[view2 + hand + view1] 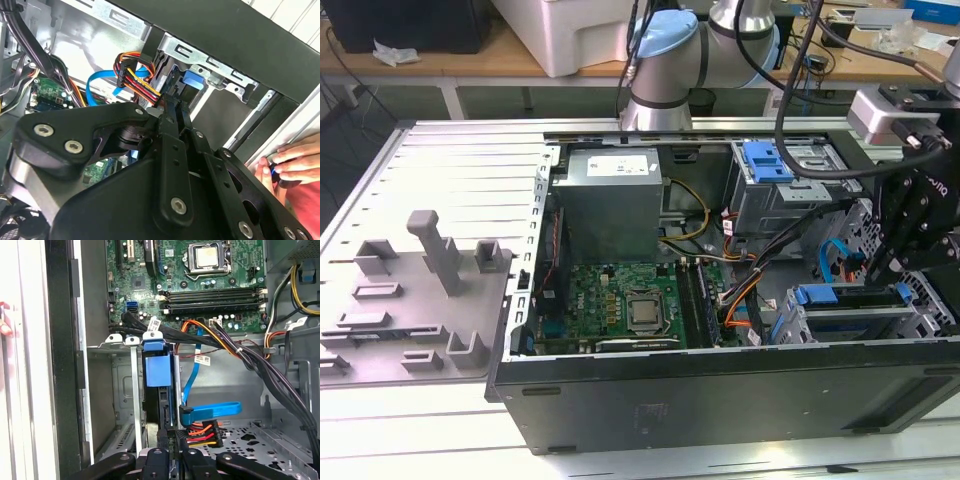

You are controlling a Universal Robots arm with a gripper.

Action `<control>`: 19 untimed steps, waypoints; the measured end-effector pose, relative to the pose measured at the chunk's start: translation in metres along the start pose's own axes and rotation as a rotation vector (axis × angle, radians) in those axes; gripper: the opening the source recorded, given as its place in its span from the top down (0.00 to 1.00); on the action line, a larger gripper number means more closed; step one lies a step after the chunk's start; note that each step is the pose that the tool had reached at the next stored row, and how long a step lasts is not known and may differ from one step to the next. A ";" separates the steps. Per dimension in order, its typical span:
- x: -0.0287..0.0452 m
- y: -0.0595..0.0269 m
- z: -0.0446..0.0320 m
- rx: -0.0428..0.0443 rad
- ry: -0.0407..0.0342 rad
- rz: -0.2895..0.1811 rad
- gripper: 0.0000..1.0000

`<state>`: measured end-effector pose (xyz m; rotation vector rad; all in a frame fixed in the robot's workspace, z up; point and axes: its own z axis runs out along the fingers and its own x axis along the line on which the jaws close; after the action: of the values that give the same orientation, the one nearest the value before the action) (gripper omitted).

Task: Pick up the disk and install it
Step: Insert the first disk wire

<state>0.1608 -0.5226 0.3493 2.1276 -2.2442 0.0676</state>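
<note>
Installation looked to be the step in hand: one claw (170,450) reached down inside one open computer case (720,395), its black fingers (164,440) closed, as best I could judge, on the rear edge of one disk (159,372) standing in the drive cage (122,390). Seating it called for a straight push. One person's hands held a small dark object beyond the case edge.

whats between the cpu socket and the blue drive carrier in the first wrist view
In the first wrist view, the memory slots lie between the CPU socket and the blue drive carrier, then a bundle of black cables crossing just above the carrier.
</note>
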 end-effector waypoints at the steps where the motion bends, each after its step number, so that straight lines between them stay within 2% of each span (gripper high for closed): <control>1: 0.0000 0.0000 0.0002 0.0007 0.0000 -0.010 0.83; 5: 0.0000 0.0001 0.0008 0.0018 0.0000 -0.029 0.83; 19: 0.0001 0.0002 0.0031 0.0019 0.0000 -0.029 0.83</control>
<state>0.1606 -0.5229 0.3462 2.1606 -2.2134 0.0686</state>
